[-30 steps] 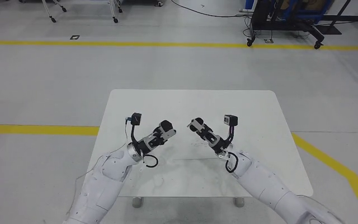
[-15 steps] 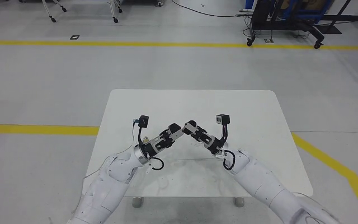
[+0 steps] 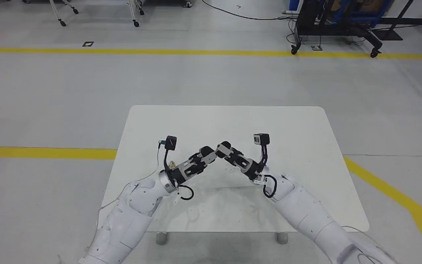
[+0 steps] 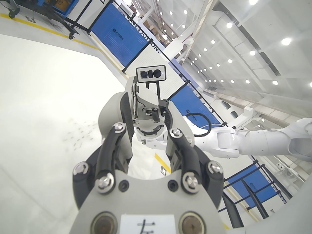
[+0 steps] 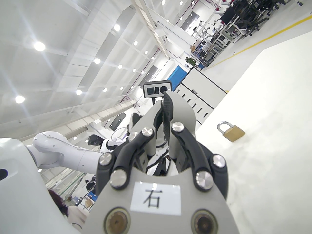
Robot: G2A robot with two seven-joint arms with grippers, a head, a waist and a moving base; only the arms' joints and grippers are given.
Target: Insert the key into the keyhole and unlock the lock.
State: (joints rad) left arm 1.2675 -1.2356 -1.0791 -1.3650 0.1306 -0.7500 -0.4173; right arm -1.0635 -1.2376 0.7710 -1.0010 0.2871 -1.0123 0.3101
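Low in the right wrist view, the right gripper [image 5: 165, 103] points up toward the middle of the frame. Its two black-ribbed pads are pressed flat together, clenched, and whether anything is pinched between them cannot be told. Just behind its tip, in the upper middle of that frame, sits the other arm's small wrist camera [image 5: 157, 90]. The left arm's white forearm [image 5: 61, 152] runs off to the lower left. Right of centre, past the fingers, the lock [image 5: 231, 131] lies flat on the white table [image 5: 268, 166]. It has a brass body and a silver shackle that points toward the upper left, and it is well apart from both grippers.

At the lower middle of the left wrist view, the left gripper [image 4: 146, 103] has its fingers [image 4: 114, 113] partly open, closing. The right gripper's tip is framed in the gap between them, nose to nose; whether they touch cannot be told.

Seen from above, the two grippers meet tip to tip at the centre of the frame, over the table's middle. The arms come in from the lower left and the lower right. Beyond the table's far edge, a yellow floor line [image 3: 198, 51] crosses the upper frame.
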